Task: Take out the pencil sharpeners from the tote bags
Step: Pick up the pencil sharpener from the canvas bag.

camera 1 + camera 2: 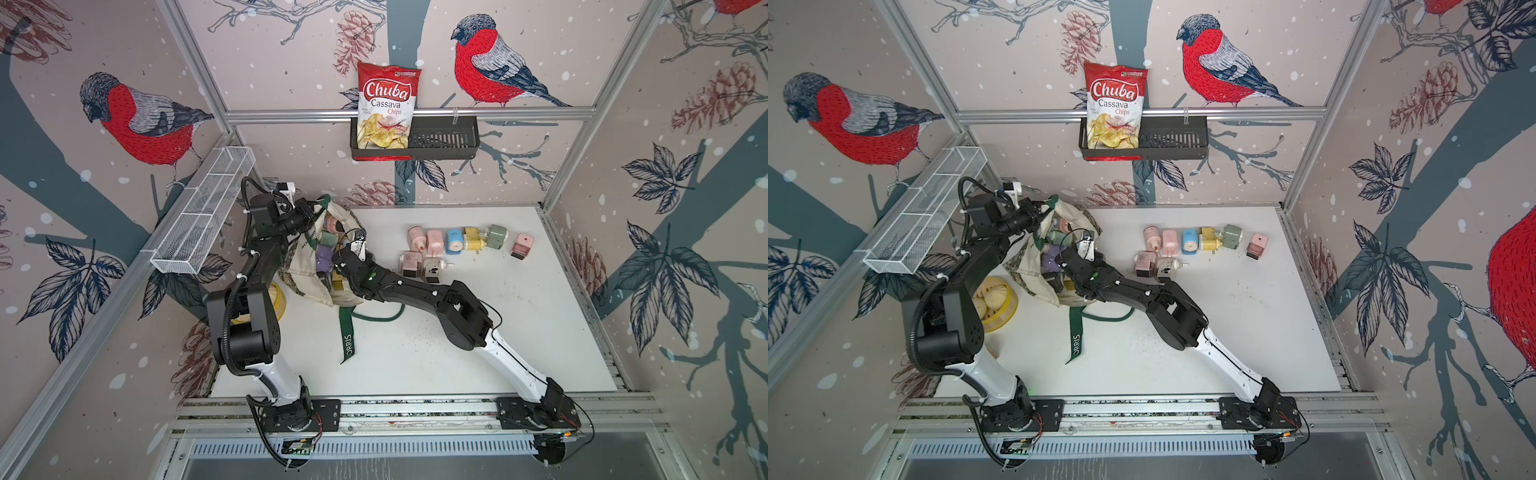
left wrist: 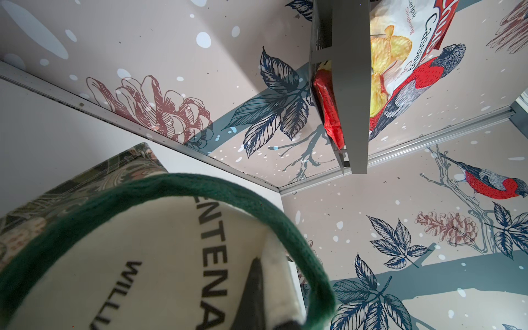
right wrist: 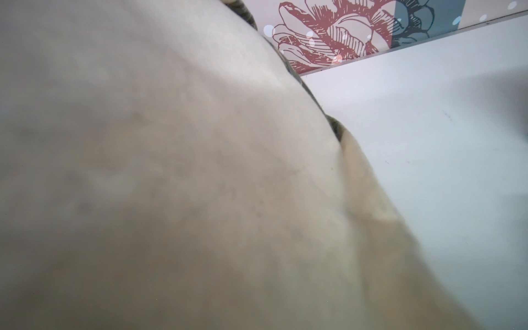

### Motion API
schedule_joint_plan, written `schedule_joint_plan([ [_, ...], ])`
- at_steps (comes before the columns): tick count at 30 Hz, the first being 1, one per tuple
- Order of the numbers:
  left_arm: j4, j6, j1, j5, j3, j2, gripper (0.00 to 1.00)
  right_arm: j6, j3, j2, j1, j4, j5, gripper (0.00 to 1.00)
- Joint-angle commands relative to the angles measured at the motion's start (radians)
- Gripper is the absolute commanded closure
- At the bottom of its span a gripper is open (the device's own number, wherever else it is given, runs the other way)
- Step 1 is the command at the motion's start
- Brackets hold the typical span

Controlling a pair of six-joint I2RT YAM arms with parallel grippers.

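My right gripper (image 1: 337, 266) has its jaws partly apart at the tote bag; my left gripper (image 1: 309, 210) clamps its rim. Eight pencil sharpeners (image 1: 455, 241) lie beside it, and several more sit inside.

Wallpaper walls (image 1: 266, 66) on three sides carry red-breasted bullfinches, pine cones, dark leaves and teal branches flecked with white. Well beyond the jaws of the left gripper (image 1: 309, 212), an aluminium rail (image 1: 291, 115) crosses the back wall, with a black slotted basket (image 1: 444, 141) hung on it. A white wire basket (image 1: 203, 212) hangs on the side wall near those jaws, on their outer side. Below them lies a white tabletop (image 1: 519, 332), evenly lit.
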Motion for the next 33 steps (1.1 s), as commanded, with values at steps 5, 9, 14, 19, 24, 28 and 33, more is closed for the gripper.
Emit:
schedule_joint_plan([
  [5, 0.159, -0.026, 0.002, 0.058, 0.002, -0.011, 1.00, -0.078, 0.019, 0.032, -0.037, 0.034, -0.003, 0.30],
  [9, 0.158, -0.026, 0.002, 0.059, 0.002, -0.009, 1.00, -0.103, 0.016, 0.036, -0.055, 0.026, -0.018, 0.39],
  [14, 0.155, -0.025, 0.002, 0.058, 0.002, -0.007, 1.00, -0.141, -0.004, 0.020, -0.062, 0.021, -0.050, 0.50],
  [19, 0.154, -0.023, 0.002, 0.058, 0.004, -0.007, 1.00, -0.210, -0.095, -0.048, -0.053, 0.074, -0.102, 0.60],
  [24, 0.154, -0.023, 0.003, 0.057, 0.004, -0.006, 1.00, -0.280, -0.193, -0.135, -0.037, 0.125, -0.146, 0.68],
  [28, 0.152, -0.021, 0.002, 0.058, 0.003, -0.007, 1.00, -0.291, -0.253, -0.190, -0.032, 0.119, -0.190, 0.70],
  [33, 0.150, -0.020, 0.003, 0.057, 0.003, -0.007, 1.00, -0.306, -0.389, -0.283, -0.030, 0.170, -0.254, 0.70],
])
